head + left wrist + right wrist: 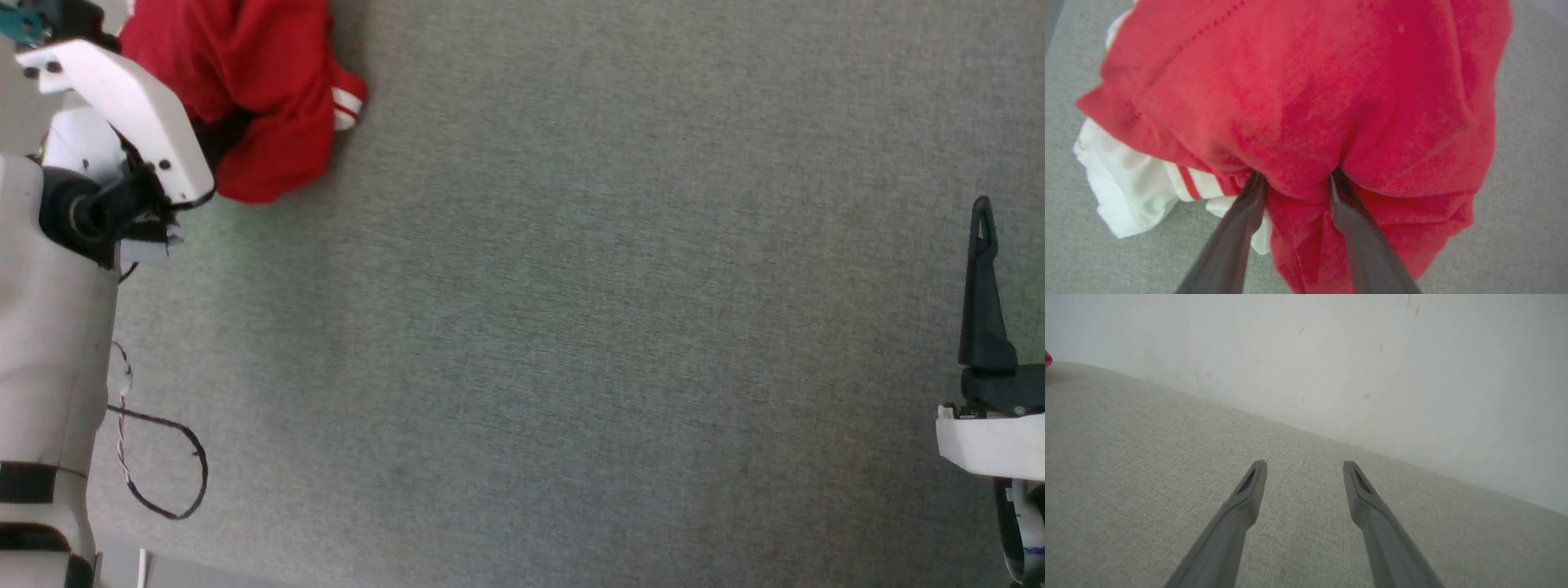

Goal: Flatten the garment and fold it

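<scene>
Left gripper point(1297, 175) astride bunched garment point(1306, 81) (grip unclear); right gripper point(1304, 465) wide open.

Head view looks down on the table point(571, 327); left wrist view, close, shares the garment point(261, 82); right wrist view faces the wall point(1372, 355).

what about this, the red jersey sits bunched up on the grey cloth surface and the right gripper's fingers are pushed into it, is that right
Not quite. The left wrist view shows it is the left gripper whose fingers are pushed into the bunched-up red jersey. The right gripper is open over the bare grey cloth surface, away from the jersey. The rest stands.
</scene>
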Robot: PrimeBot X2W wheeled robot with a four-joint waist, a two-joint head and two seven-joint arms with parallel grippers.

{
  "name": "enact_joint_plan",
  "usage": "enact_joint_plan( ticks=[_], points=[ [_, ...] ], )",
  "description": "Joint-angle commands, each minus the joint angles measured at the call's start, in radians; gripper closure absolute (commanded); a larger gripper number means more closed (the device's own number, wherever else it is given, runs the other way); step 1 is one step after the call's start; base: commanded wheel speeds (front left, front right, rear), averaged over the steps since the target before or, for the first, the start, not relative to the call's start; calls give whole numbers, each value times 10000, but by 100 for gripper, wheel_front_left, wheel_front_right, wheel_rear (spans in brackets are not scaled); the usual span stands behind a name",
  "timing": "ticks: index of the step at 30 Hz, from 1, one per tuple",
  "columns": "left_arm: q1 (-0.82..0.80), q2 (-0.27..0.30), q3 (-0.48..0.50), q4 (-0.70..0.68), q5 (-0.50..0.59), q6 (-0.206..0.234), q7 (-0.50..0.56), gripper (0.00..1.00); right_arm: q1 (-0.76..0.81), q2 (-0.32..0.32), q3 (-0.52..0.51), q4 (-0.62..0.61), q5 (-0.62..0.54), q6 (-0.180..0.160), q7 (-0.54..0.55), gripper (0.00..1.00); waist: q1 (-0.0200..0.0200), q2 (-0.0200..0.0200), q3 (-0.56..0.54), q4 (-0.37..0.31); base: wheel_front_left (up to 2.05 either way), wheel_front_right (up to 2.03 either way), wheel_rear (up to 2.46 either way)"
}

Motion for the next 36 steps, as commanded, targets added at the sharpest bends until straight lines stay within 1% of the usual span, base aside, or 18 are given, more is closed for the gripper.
enact_joint_plan(
  ticks=[1, 5, 10, 15, 21, 25, 29, 33, 36],
  points=[
    [-81, -167, -76, 151, -75, -57, -118, 100, -154, -60, -22, -78, -49, -9, 16, 0, 0, 0, 196, -186, 0, 0, 0],
    [-149, -171, -147, 376, -219, -132, -575, 100, -203, -83, -66, -95, -32, -9, 44, 0, 0, 0, 163, -193, 0, 0, 0],
    [-206, 31, -355, 411, -378, -163, -975, 100, -185, -44, -50, 113, 17, -9, -85, 0, 0, 0, -259, -104, 0, 0, 0],
    [-231, 483, -664, -72, -584, -167, -1363, 100, -191, 18, 32, 576, 179, -9, -327, 0, 0, 0, -1007, -33, 0, 0, 0],
    [-364, 979, -1134, -919, -693, -169, -1774, 100, -23, 78, -12, 1251, 464, -9, -669, 0, 0, 0, -2156, 50, 0, 0, 0],
    [-500, 1096, -1501, -1571, -847, -169, -1799, 100, 186, 90, -119, 1645, 844, -9, -836, 0, 0, 0, -2922, 75, 0, 0, 0],
    [-639, 1210, -1917, -2238, -992, -170, -1548, 100, 347, 92, -194, 1962, 1222, -9, -960, 0, 0, 0, -3641, 17, 0, 0, 0],
    [-750, 1181, -2172, -2730, -1129, -170, -1331, 100, 495, 93, -230, 2123, 1441, -9, -1022, 0, 0, 0, -4119, -76, 0, 0, 0],
    [-816, 1016, -2437, -3235, -1325, -170, -1135, 100, 686, 93, -302, 2256, 1621, -9, -1062, 0, 0, 0, -4604, -223, 0, 0, 0]
  ],
)
